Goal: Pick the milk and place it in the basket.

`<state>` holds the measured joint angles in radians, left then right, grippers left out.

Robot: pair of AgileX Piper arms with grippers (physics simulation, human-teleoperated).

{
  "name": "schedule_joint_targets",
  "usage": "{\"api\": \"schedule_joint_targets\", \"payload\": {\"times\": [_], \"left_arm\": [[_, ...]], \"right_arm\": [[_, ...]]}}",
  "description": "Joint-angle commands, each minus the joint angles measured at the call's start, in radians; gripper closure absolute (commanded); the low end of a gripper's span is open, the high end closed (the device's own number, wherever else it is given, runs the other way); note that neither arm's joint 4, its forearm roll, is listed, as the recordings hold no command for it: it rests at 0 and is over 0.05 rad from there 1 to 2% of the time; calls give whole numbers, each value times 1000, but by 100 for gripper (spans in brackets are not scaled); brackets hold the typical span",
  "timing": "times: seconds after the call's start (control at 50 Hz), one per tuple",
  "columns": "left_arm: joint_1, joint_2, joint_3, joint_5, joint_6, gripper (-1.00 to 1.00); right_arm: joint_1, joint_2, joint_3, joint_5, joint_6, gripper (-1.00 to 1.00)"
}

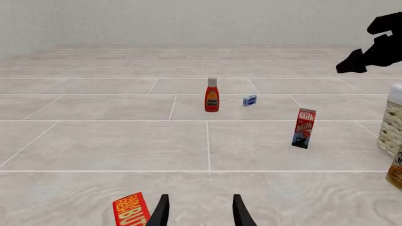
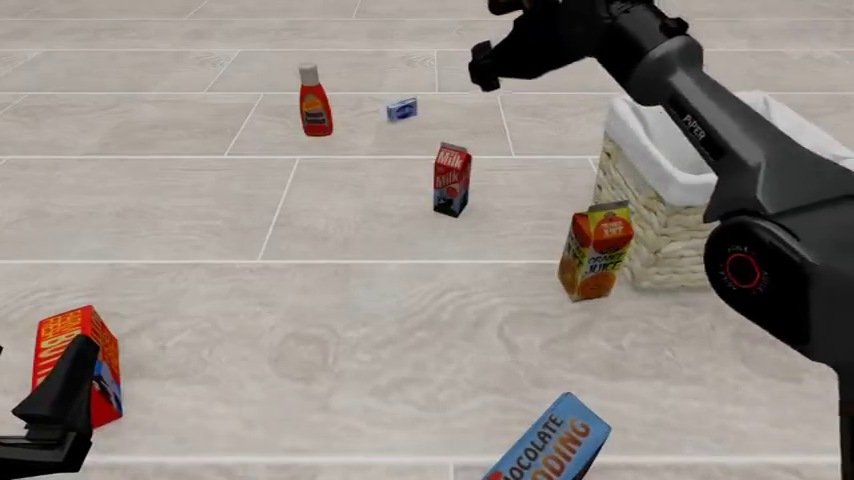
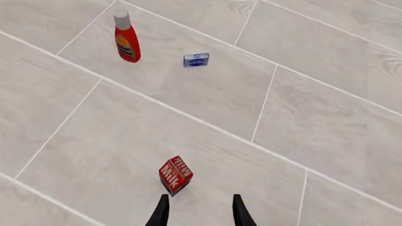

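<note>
Milk (image 2: pixel 453 178) carton reads "Milk"; juice (image 2: pixel 595 251) "ORANGE JUICE".

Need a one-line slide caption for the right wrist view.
Open right gripper hovers above the upright milk, not touching; ketchup bottle and small blue box beyond.

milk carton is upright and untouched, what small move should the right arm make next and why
Probably lower the right gripper straight toward the milk carton. Its fingers are open and high above the carton, which sits just off the left finger in the wrist view, so a slight sideways shift should centre it.
</note>
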<state>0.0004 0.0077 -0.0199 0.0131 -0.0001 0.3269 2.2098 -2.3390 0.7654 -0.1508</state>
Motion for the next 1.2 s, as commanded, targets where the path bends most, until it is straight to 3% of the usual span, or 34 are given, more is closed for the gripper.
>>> {"api": "schedule_joint_targets", "payload": {"times": [0.02, 0.08, 0.14, 0.78, 1.2], "left_arm": [[0, 0, 0, 0, 0, -100], [0, 0, 0, 0, 0, -100], [0, 0, 0, 0, 0, -100], [0, 0, 0, 0, 0, -100], [0, 0, 0, 0, 0, -100]], "right_arm": [[1, 240, -334, 149, 0, -100], [-2, 320, -460, 208, 2, -100], [1, 352, -488, 214, 9, -100], [41, 470, -491, 149, 38, -100], [43, 526, -491, 114, 20, -100]]}}
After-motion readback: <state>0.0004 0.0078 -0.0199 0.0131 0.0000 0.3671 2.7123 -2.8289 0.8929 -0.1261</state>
